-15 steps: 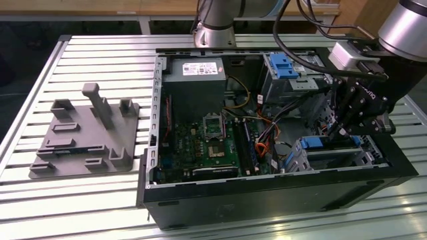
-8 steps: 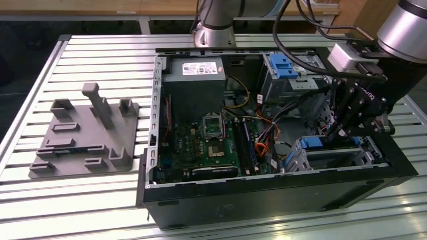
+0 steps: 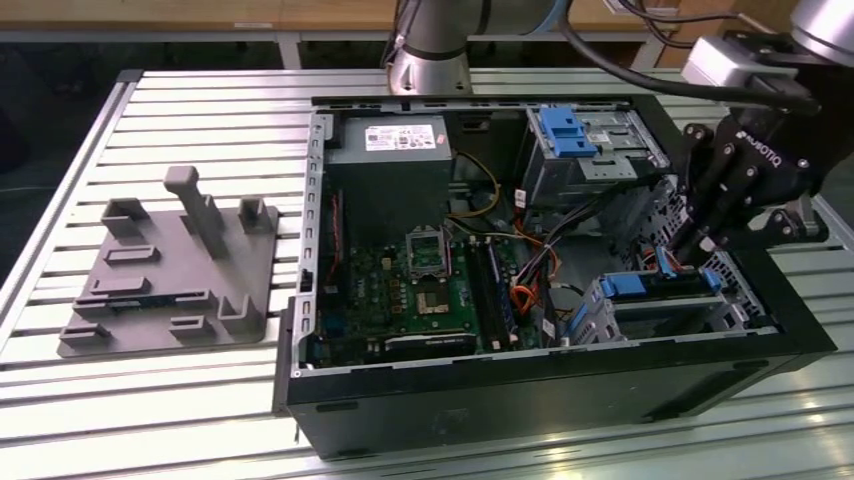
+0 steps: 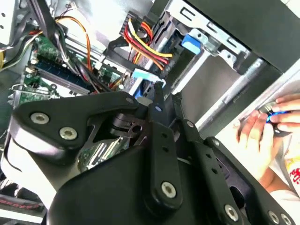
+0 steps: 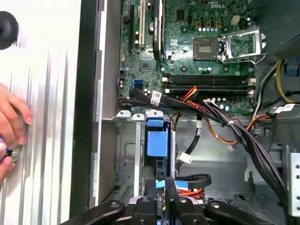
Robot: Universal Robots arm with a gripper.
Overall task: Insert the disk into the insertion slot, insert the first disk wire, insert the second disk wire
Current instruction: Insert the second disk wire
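**Hand at the drive cage, closed on a wire connector**

- Hand: the black two-finger robot hand (image 3: 683, 255) reaches down inside the open black tower computer case (image 3: 534, 390). In both wrist views its fingers (image 5: 167, 190) are drawn together, pinching a small light-blue flat connector (image 5: 161, 183) at their tips. The same connector (image 4: 140, 75) sits just past the fingertips in the second wrist view.
- Disk: right below and ahead of the hand. The silver hard disk with its bright blue plastic carrier (image 5: 157, 143) sits inside the insertion slot, a low silver perforated sheet-metal cage (image 5: 124, 159). In the exterior view the blue carrier end (image 3: 638, 286) faces the fingertips, close to them.
- Beside the hand: a bundle of black, red, yellow and orange wires (image 5: 225, 124) crosses above the cage.
- Farther out: green motherboard (image 3: 414, 290); a taller grey bay with a blue latch (image 3: 574, 135), well apart from the hand.
- Outside the case: a person's fingers (image 5: 11, 126) hold a small round dark device over the ribbed aluminium desk (image 3: 200, 110). A grey moulded fixture plate (image 3: 174, 270) lies on the desk, far from the hand.
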